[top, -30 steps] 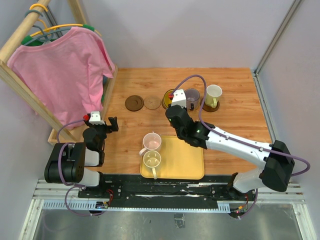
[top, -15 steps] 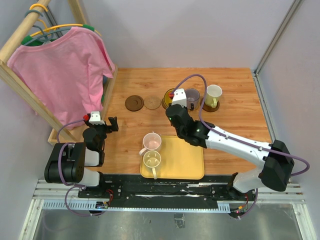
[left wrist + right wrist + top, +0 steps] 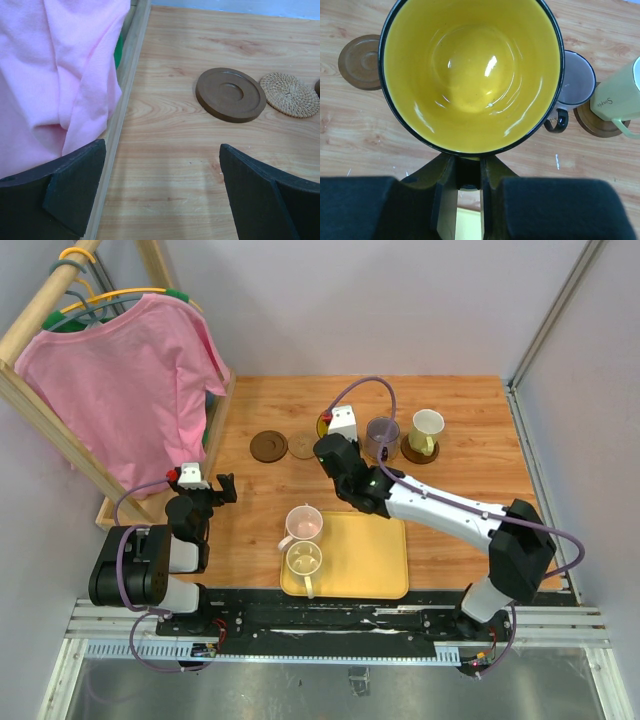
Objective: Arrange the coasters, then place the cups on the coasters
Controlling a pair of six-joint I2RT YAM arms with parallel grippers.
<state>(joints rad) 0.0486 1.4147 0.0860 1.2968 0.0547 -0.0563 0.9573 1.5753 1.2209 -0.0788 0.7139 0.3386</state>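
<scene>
One yellow mug (image 3: 470,75) is in my right claw (image 3: 466,172), jaws pinched narrow on its handle, mouth up, near the back row. The bare dark coaster (image 3: 360,61) lies to the mug's left. The woven coaster (image 3: 302,446) sits between them, just beside the mug and hidden from my wrist view. My right arm is nearer. My left claw (image 3: 165,185) is wide open, holding nothing, well short.

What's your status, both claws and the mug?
Left claw open, empty. Right claw shut on yellow mug handle, mug upright. Grey-purple mug close beside it; brown coaster free on its other side.
</scene>
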